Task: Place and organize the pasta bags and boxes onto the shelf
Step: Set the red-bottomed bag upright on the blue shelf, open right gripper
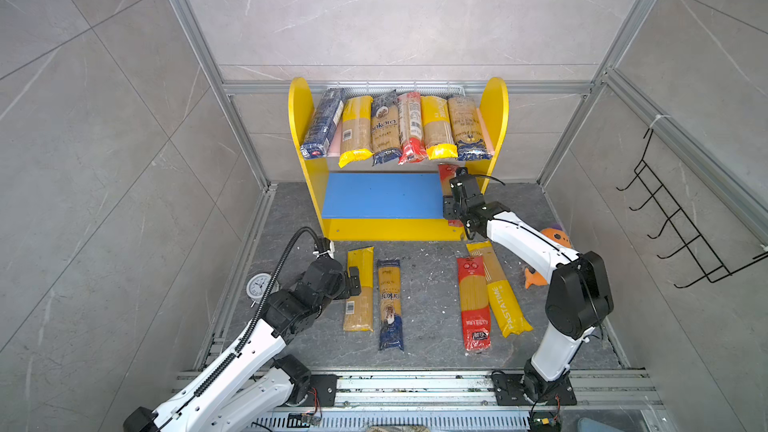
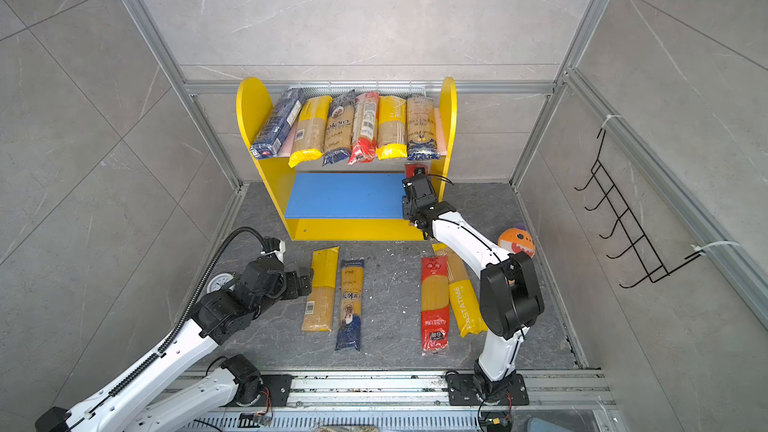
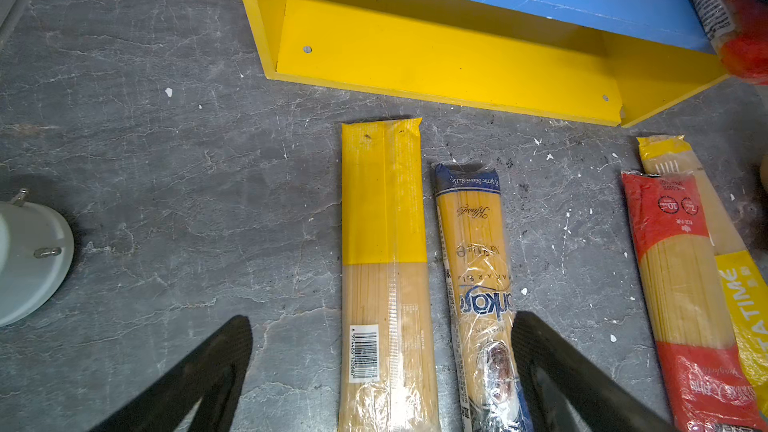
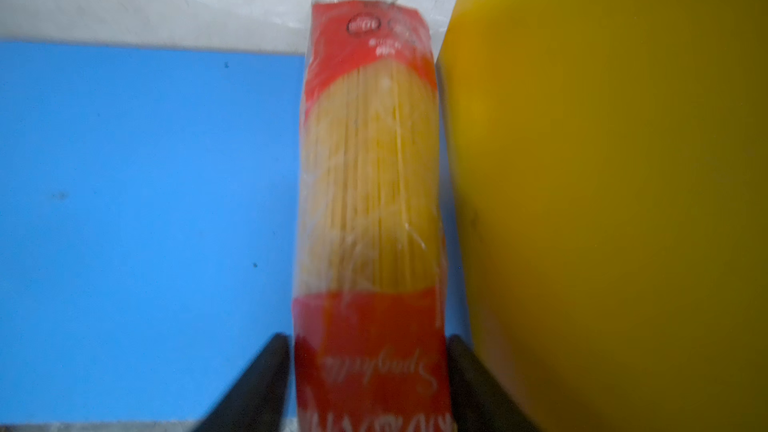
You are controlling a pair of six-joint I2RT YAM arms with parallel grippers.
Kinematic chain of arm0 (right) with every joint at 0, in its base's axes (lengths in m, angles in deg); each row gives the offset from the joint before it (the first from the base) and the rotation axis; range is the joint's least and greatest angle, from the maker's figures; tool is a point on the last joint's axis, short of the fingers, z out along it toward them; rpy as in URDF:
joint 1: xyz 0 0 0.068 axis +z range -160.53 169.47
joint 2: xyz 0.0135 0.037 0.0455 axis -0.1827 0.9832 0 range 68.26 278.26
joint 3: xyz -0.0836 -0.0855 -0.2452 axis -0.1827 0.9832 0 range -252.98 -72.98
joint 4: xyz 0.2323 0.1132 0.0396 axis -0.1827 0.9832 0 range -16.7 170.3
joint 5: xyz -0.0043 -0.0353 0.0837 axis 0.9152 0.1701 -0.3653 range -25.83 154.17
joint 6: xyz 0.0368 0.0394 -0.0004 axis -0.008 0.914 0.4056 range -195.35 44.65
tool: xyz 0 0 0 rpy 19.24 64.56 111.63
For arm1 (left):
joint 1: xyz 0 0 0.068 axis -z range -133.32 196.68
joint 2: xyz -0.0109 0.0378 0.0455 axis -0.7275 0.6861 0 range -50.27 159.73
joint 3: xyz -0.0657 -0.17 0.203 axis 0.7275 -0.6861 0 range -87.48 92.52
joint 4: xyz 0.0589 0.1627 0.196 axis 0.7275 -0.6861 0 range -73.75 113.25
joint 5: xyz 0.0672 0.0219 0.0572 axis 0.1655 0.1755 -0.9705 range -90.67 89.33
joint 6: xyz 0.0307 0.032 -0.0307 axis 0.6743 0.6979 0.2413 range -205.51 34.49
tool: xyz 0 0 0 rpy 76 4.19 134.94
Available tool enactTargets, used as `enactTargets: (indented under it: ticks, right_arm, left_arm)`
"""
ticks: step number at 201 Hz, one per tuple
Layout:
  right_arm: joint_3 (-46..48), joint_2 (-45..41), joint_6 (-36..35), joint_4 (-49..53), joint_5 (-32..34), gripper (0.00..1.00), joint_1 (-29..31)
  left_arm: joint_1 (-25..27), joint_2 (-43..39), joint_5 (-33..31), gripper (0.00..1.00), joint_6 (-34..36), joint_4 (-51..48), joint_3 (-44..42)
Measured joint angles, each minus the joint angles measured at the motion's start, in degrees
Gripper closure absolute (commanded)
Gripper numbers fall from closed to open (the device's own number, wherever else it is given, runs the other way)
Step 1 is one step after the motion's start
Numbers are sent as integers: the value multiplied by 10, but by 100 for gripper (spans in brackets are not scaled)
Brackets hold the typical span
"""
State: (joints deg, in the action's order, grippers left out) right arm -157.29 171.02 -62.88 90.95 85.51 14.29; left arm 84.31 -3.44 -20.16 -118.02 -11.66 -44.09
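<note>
Lying beside the shelf (image 4: 602, 201) wall, the red-ended bag (image 4: 370, 184) leaves room for more; right end effector (image 4: 368, 338) straddles it, grip unclear; left end effector (image 3: 381, 317) released.

A dark grey, stone-patterned counter (image 1: 430, 284) carries a white alarm clock (image 1: 257, 284) lying at its left edge and an orange plush toy (image 2: 517, 243) near its right edge. A black wire rack (image 1: 681, 222) hangs on the wall right of the counter.
</note>
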Motion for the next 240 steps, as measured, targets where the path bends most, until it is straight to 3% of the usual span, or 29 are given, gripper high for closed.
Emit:
enactTargets:
  ticks: [8, 42, 146, 234, 240]
  right_arm:
    - [1, -1, 2, -4, 0, 25, 0]
    - [26, -29, 12, -8, -10, 19, -1]
    - [145, -173, 58, 8, -50, 15, 10]
    - [290, -322, 133, 62, -27, 13, 163]
    - [300, -328, 140, 66, -25, 1, 177]
  left_arm:
    - [0, -2, 0, 0, 0, -2, 0]
    - [0, -14, 1, 0, 0, -11, 0]
    - [0, -70, 26, 0, -23, -27, -23]
    - [25, -122, 61, 0, -84, -30, -106]
    - [30, -125, 61, 0, -90, -30, -112]
